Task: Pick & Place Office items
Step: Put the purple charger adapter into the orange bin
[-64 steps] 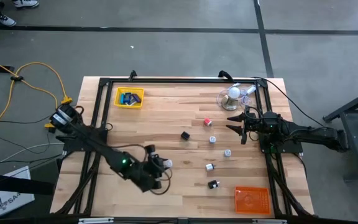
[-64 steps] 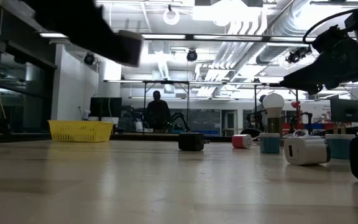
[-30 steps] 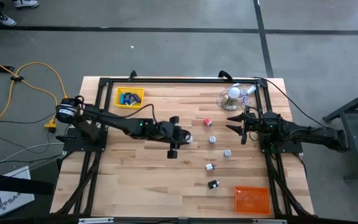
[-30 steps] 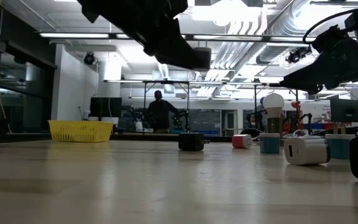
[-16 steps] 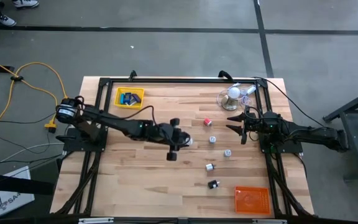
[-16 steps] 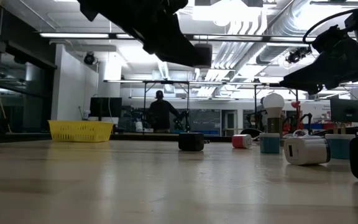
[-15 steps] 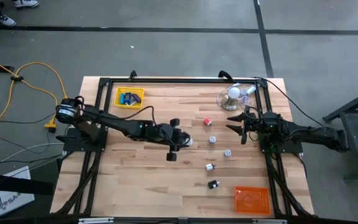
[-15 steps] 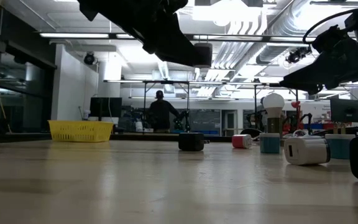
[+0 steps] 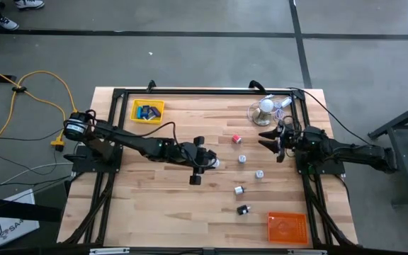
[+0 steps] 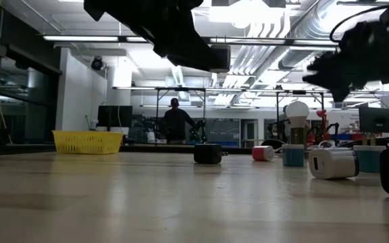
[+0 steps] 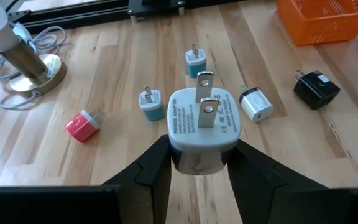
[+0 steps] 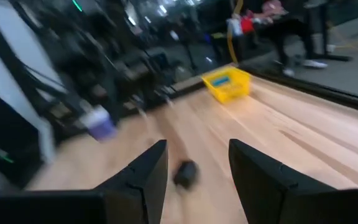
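Observation:
My left gripper [image 9: 211, 162] hovers over the middle of the table, shut on a white plug adapter [image 11: 202, 118]. A black cube-shaped item [image 10: 208, 153] stands on the table below it. Ahead of the gripper on the wood lie a red plug [image 11: 82, 124], two teal plugs [image 11: 149, 102] [image 11: 196, 60], a white plug [image 11: 257, 103] and a black plug [image 11: 316, 90]. At the table's right edge my right gripper [image 9: 266, 139] points level toward the table's left, open, with nothing between its fingers [image 12: 148, 174]. My left gripper pinches the white adapter's body by two opposite sides [image 11: 176, 149] between its two fingers. The fingers come slanting down from the table's left. The adapter is lifted clear of the table, its two metal prongs [image 11: 205, 93] pointing back toward the wrist.
A yellow tray [image 9: 147, 111] with blue pieces sits far left. An orange tray [image 9: 287, 227] sits near right. A white ball-topped lamp [image 9: 266, 106] with a clear cord stands far right, close to my right gripper. A black frame runs along the table's edges.
Two seconds ago my left gripper, holding the white adapter, was over the table's near-left part; it swung out to the middle and has hovered there for the last second. My right gripper has rolled about the line it points along, staying in place.

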